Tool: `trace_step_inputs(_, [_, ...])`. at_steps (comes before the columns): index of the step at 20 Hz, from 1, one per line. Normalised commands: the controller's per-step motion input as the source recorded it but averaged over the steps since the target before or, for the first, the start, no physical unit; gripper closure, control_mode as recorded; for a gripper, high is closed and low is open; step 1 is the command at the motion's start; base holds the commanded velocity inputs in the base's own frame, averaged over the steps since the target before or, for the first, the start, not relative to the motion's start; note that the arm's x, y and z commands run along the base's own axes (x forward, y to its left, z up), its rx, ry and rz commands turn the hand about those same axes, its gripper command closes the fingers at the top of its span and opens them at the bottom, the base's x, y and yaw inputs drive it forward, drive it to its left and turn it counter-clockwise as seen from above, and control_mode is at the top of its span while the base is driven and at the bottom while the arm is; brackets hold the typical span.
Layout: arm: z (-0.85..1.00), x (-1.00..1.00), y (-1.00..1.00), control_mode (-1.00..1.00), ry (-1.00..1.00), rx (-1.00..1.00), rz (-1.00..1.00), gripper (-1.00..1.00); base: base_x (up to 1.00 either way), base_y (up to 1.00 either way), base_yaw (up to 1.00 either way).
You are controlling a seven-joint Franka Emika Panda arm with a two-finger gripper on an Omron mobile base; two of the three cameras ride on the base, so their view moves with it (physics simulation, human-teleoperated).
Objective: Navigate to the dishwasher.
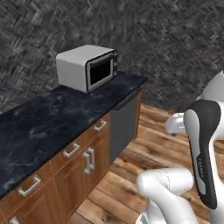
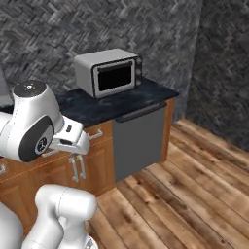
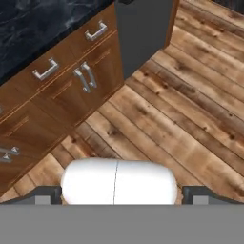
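Now, from the left: wooden cabinet doors (image 2: 78, 168) with silver handles under the dark marble counter (image 1: 39, 122), a white countertop oven (image 2: 109, 72) up top, then the grey dishwasher (image 2: 138, 141) at the run's right end, dark handle strip along its top edge. Down in the hand view, the gripper (image 3: 122, 194) hangs over plank floor (image 3: 181, 124), fingers spread wide apart, holding nothing.

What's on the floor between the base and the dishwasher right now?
Nothing visible. The dishwasher sits at the far end of the counter, under the oven, and the wood floor leading up to it is bare in both base views and the hand view.
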Motion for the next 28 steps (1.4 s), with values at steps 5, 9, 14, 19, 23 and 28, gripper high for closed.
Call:
trace_step_inputs(5, [0.0,0.0,0.0,1.0,0.0,0.0,0.0,-1.0,1.0,-0.85,0.56])
trace_step_inputs(9, [0.0,0.0,0.0,1.0,0.0,0.0,0.0,-1.0,1.0,-0.9,0.56])
trace_step_inputs(14, [0.0,0.0,0.0,1.0,0.0,0.0,0.0,-1.0,1.0,-0.88,0.56])
trace_step_inputs(19, [0.0,0.0,0.0,1.0,0.0,0.0,0.0,-1.0,0.97,-0.92,0.53])
trace_step_inputs(23, [0.0,0.0,0.0,1.0,0.0,0.0,0.0,-1.0,0.77,-1.0,0.46])
trace_step_inputs(28, [0.0,0.0,0.0,1.0,0.0,0.0,0.0,-1.0,0.85,-0.95,0.4])
